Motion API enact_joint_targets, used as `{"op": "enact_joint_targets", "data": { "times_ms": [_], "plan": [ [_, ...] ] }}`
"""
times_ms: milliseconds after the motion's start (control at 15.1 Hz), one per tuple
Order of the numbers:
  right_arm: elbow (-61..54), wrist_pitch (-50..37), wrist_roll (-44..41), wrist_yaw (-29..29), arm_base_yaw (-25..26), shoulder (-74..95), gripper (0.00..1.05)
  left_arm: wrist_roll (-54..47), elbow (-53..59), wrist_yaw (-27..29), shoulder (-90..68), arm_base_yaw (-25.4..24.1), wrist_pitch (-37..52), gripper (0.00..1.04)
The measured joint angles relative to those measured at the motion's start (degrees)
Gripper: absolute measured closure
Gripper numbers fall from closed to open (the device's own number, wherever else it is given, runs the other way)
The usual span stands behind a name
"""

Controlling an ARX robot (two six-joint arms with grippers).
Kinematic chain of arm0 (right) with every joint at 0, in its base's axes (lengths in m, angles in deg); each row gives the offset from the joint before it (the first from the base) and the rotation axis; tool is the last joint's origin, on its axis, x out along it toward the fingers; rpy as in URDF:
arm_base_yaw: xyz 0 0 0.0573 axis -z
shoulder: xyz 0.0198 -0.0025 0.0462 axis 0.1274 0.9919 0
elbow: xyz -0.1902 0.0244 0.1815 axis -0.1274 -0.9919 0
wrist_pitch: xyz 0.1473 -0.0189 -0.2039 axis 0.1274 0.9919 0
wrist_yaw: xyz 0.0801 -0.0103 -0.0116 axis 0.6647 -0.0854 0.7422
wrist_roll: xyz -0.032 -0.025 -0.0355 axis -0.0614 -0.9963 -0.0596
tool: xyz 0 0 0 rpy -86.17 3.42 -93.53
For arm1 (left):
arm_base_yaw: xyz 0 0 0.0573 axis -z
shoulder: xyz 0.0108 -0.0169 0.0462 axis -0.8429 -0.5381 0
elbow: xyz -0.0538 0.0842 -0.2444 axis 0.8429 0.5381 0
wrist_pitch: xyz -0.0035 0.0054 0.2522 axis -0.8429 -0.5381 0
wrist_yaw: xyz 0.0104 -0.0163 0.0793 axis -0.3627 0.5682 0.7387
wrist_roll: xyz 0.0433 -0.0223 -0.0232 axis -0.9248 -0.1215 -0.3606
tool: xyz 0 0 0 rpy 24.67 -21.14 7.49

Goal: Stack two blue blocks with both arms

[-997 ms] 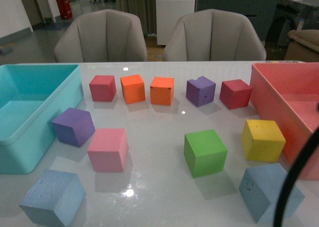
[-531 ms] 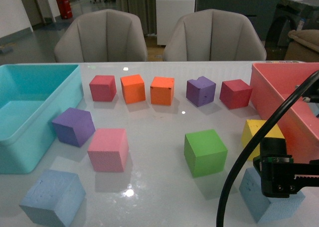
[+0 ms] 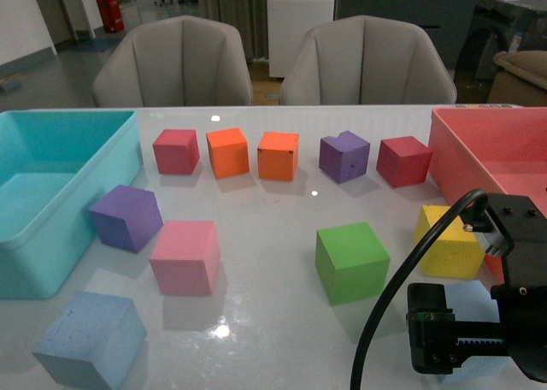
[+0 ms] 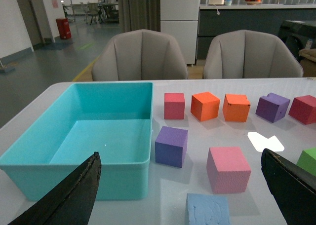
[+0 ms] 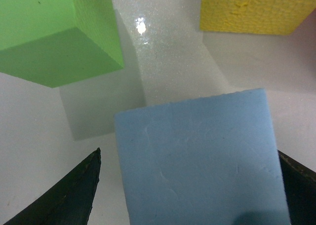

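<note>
One pale blue block (image 3: 90,339) sits at the table's front left. The other blue block (image 3: 468,299) is at the front right, mostly hidden in the front view behind my right gripper (image 3: 470,356). In the right wrist view this block (image 5: 197,156) fills the space between the open black fingers (image 5: 69,195), which stand on either side of it without touching it. My left gripper (image 4: 180,205) is open and empty, held back from and above the left blue block (image 4: 208,209). The left arm does not show in the front view.
A turquoise bin (image 3: 51,253) stands at the left and a red bin (image 3: 479,159) at the right. Green (image 3: 350,262) and yellow (image 3: 449,240) blocks lie close to the right blue block. Pink (image 3: 185,257) and purple (image 3: 126,217) blocks lie beyond the left one. Several blocks line the back.
A second ago only a black cable showed at the front right. The right gripper has since come into view and settled over the right blue block. No block has moved.
</note>
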Motion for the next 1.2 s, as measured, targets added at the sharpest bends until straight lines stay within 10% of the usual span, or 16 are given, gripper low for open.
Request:
{"op": "enact_joint_targets", "data": {
  "times_ms": [199,531,1196],
  "plan": [
    [-0.13,-2.21,0.0,0.11,0.66,2.73,0.06,0.02,0.0,0.0,0.0,0.0,0.0,0.07],
    [-1.09,-2.54,-0.98,-1.03,1.14,0.09,0.54,0.0,0.0,0.0,0.0,0.0,0.02,0.07],
    [15.52,6.69,-4.22,-5.07,-3.82,-4.79,0.6,0.0,0.0,0.0,0.0,0.0,0.0,0.07]
  ]
}}
